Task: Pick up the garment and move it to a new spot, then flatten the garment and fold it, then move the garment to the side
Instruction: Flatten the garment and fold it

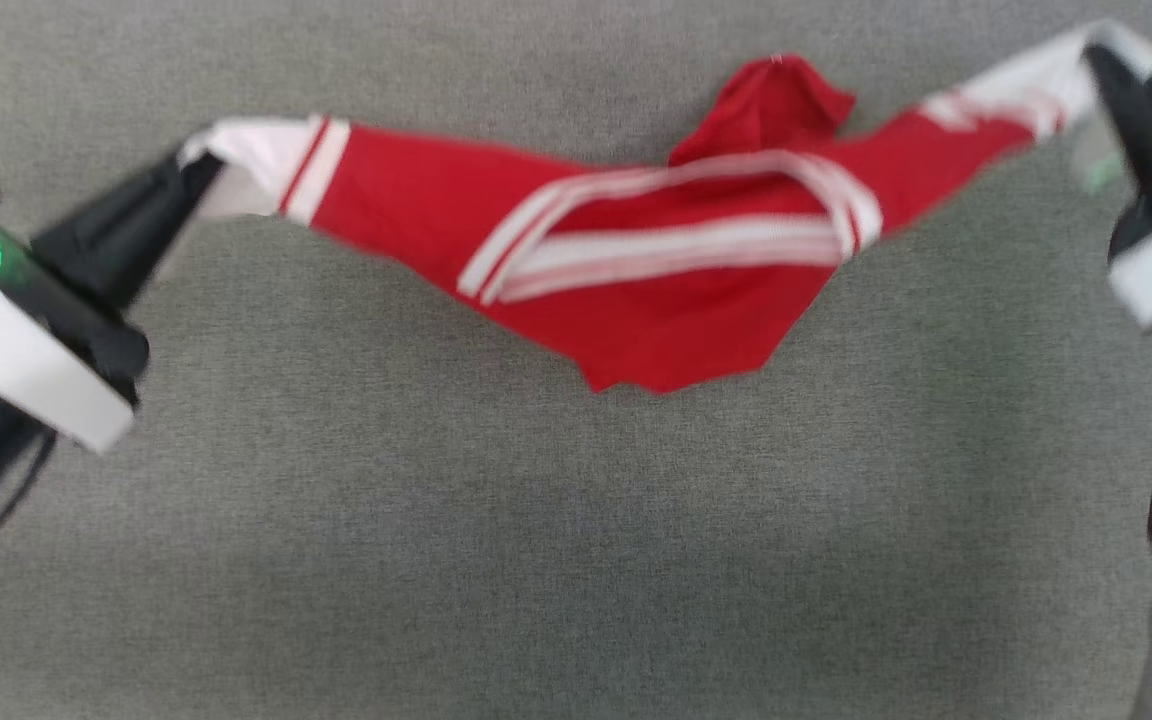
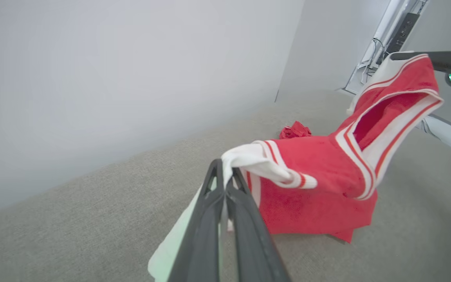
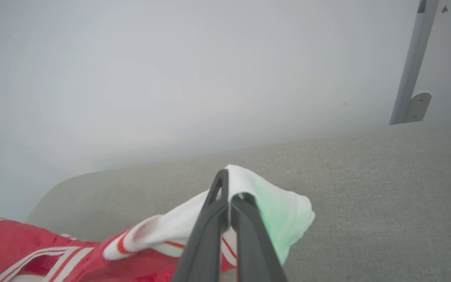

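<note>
My left fingers (image 1: 191, 170) are pinched shut on the end of one white sleeve, and the cloth bunches over their tips in the left wrist view (image 2: 221, 168). My right fingers (image 1: 1096, 55) are clamped just as tight on the other white sleeve (image 3: 227, 176).

Between them the shirt (image 1: 676, 340) hangs stretched out, red with white striped bands, and its body sags in the middle. From my left wrist its lower edge (image 2: 319, 211) seems to rest on the grey cloth-covered counter (image 1: 536, 560), with a small red bunch of it lying further back.

Beyond the counter stands a plain pale wall (image 3: 170, 78). A grey post (image 3: 409, 78) runs up it on the right of the right wrist view.
</note>
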